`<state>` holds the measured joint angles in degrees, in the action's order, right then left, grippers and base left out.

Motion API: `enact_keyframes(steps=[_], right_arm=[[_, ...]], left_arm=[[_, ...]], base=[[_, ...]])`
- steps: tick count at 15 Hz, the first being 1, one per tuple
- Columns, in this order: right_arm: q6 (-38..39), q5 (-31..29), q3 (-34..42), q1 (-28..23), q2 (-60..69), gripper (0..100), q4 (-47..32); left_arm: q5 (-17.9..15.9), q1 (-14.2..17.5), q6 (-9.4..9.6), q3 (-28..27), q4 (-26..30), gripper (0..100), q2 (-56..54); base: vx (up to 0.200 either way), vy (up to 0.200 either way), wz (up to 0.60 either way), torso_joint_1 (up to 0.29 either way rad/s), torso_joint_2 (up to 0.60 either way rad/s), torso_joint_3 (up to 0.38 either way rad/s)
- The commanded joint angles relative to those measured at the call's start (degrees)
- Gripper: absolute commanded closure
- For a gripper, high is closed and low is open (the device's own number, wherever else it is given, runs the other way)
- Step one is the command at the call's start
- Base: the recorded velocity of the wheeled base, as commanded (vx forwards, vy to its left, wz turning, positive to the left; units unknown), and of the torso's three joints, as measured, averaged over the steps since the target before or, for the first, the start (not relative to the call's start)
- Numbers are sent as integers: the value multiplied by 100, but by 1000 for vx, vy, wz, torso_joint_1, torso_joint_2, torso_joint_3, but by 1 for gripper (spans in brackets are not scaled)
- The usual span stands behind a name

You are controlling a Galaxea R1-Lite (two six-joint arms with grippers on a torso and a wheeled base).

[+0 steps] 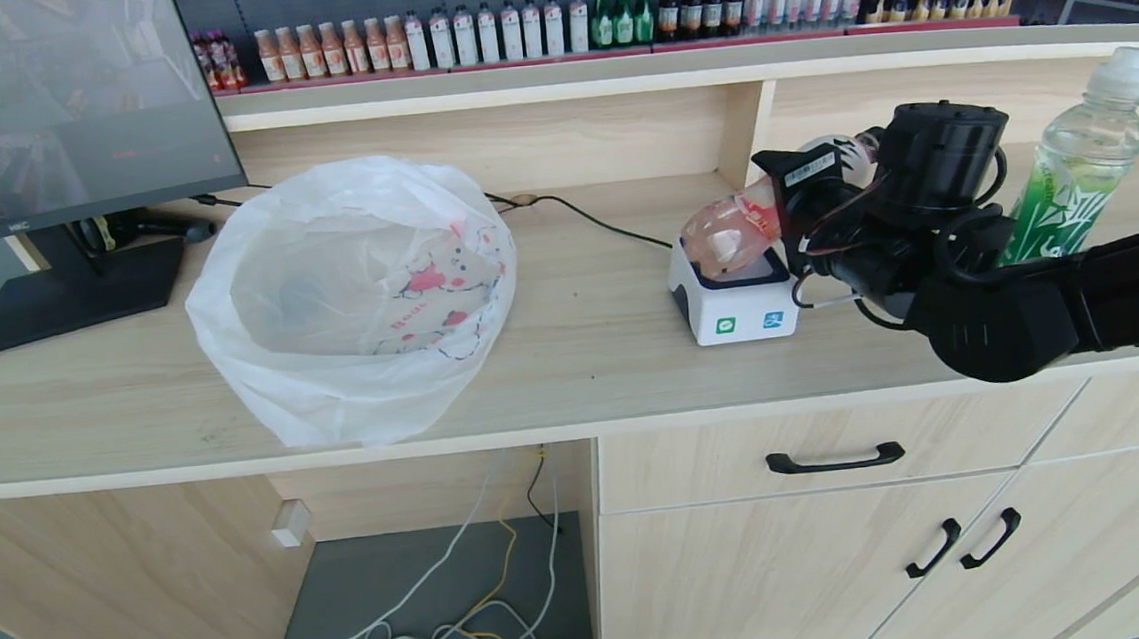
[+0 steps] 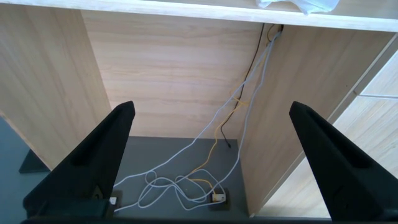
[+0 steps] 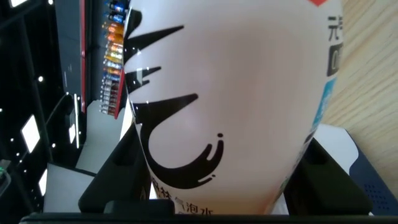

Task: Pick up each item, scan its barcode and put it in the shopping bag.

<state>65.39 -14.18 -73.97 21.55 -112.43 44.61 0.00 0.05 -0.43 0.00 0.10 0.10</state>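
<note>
Starting with the head view, the pink bottle is seen clamped across its middle by the right gripper, directly above the scanner. Its long axis is tilted. The lower end is dipped over the scanner's window and the other end is raised away from the scanner, on the far side of the fingers. The shopping bag is set well apart from the scanner on the robot's left, mouth open upward, so a carry leftward across the counter is judged to be called for once the scan is done. A green bottle is stood upright to the right of the scanner, untouched.

From the left wrist view, the left gripper is shown spread wide with nothing held, hung below the level of the scanner over loose cables.

From the right wrist view, the bottle's printed wall is pressed between the dark fingers, with the scanner just beneath.
</note>
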Motion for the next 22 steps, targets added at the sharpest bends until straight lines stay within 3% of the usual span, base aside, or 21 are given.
enact_keyframes(steps=[1, 10, 17, 22], right_arm=[[0, 3, 6, -2, 11, 100, 4], [-61, 64, -65, 42, 125, 100, -13], [-844, 91, -311, 262, 486, 100, -13], [-2118, -85, -196, 367, 1259, 100, -4]], left_arm=[[0, 4, -1, 0, -1, 0, -1], [0, -5, -1, 0, -1, 0, -1], [0, 4, -1, 0, -1, 0, -1], [0, -5, -1, 0, -1, 0, -1]], base=[[0, 0, 0, 0, 0, 0], [0, 0, 0, 0, 0, 0], [0, 0, 0, 0, 0, 0], [0, 0, 0, 0, 0, 0]])
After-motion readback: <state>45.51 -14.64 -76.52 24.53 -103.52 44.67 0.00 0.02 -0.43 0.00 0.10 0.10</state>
